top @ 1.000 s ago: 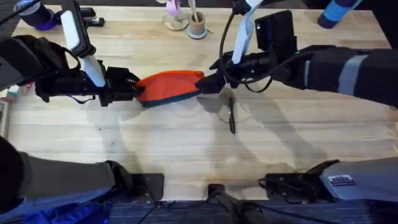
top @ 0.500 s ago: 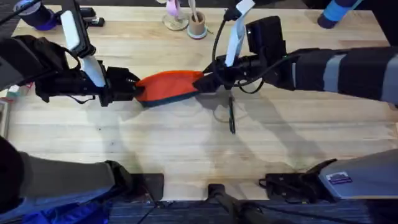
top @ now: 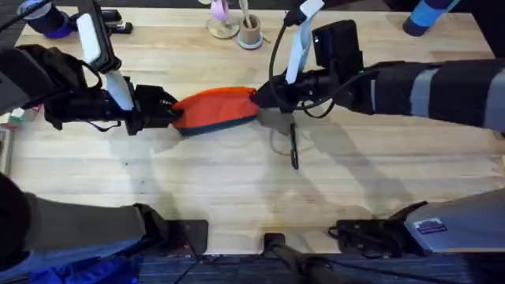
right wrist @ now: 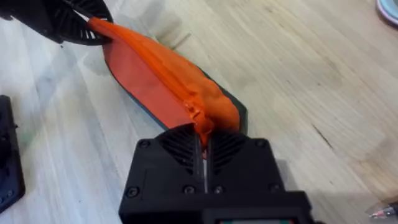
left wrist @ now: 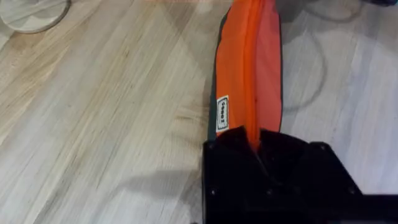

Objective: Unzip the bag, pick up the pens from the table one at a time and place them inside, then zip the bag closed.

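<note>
Light wooden planks make up the table [top: 237, 189], and near its middle, a little toward twelve o'clock, lies the small oval orange fabric pouch with a dark blue lower part [top: 215, 112], stretched lengthwise between the two arms; the left gripper [top: 168, 113] meets it at the nine o'clock end, the right gripper [top: 259, 98] at the three o'clock end. From the left wrist, the black fingers are drawn together on the pouch's end, the orange fabric pinched between them and a small white label [left wrist: 222, 113] just beside the grip; from the right wrist, the jaws are nearly closed on the orange tab at the zip's end, the zip seam [right wrist: 163, 73] running away toward the other arm's gripper [right wrist: 68, 22], which grips the far tip. Whether the zip has opened at all I cannot tell. One slim dark pen [top: 293, 147] lies on the planks at about four o'clock from the pouch, near it but apart, pointing roughly toward twelve. At the table's far edge stands a small round cup of pale sticks [top: 250, 33]; a black stapler [top: 113, 22] lies toward eleven o'clock.
</note>
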Controlling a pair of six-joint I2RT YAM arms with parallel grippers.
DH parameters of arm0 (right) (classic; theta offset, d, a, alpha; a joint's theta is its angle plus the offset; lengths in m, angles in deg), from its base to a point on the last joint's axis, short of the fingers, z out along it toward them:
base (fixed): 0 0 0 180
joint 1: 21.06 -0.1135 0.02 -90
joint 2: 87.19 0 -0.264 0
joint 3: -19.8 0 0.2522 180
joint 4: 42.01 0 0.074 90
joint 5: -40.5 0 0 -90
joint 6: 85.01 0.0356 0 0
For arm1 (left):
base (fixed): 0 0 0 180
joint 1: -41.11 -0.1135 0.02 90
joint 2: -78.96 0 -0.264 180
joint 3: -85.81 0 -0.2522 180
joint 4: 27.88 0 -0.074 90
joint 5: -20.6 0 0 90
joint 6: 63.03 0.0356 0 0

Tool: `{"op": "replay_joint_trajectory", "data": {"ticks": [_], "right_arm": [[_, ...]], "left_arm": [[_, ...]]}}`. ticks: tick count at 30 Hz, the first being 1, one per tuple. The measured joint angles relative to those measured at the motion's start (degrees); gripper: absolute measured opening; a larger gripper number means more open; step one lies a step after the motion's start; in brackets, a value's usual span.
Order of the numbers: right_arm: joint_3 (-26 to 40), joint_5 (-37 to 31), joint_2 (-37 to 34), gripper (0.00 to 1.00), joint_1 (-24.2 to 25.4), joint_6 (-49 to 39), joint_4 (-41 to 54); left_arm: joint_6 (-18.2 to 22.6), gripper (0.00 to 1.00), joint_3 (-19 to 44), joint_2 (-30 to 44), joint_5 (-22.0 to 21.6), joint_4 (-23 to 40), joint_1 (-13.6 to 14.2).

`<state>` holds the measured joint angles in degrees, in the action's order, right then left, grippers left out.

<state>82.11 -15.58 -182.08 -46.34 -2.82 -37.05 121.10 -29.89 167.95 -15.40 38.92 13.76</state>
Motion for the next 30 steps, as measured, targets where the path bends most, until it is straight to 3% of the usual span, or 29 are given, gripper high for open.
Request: {"op": "replay_joint_trajectory", "data": {"ticks": [6,10,30], "right_arm": [[0.5,0.0,0.0,0.031,0.0,0.0,0.4],[3.3,0.0,0.0,0.031,-0.1,-3.2,5.5],[14.6,-0.8,2.9,0.029,-1.4,-29.9,27.7]], "left_arm": [[0.0,0.043,0.0,0.0,0.0,-0.1,0.0],[0.0,0.043,0.0,0.0,0.0,-0.2,0.0],[0.0,0.044,0.0,0.0,0.3,0.1,0.2]]}}
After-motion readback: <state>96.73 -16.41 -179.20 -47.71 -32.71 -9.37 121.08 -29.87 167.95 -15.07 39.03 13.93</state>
